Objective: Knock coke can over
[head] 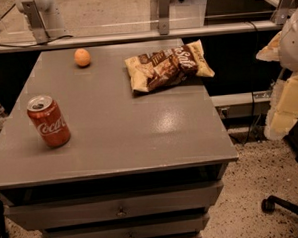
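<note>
The coke can, red with white script and a silver top, stands upright on the grey table top, near its left front corner. My gripper shows as pale white and yellowish parts at the right edge of the view. It is off the table and far to the right of the can, touching nothing.
A round orange fruit lies at the back left of the table. A yellow-brown chip bag lies at the back right. The table has drawers in front. A rail runs behind it. A chair base stands on the floor at the lower right.
</note>
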You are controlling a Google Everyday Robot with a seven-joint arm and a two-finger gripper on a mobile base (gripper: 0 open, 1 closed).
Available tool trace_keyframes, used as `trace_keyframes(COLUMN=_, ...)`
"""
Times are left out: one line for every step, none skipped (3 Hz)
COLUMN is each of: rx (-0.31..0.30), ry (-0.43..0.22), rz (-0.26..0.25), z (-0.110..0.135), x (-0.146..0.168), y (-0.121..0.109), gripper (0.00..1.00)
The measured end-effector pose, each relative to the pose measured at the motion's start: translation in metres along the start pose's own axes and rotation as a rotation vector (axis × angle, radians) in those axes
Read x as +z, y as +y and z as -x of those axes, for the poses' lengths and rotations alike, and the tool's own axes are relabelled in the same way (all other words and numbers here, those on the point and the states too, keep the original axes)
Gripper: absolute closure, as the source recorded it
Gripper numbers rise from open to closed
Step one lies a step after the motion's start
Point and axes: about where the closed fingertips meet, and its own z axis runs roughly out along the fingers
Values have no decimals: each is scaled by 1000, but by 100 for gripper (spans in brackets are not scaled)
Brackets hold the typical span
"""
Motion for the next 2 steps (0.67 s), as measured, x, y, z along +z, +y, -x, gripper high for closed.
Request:
trace_keyframes(rx=-5, ry=-17, rz=-14, z=2, x=1, y=-6, gripper=0)
trace_keyframes(rx=37, ry=-95, rz=-22, z=21, x=23, y=-9, gripper=0)
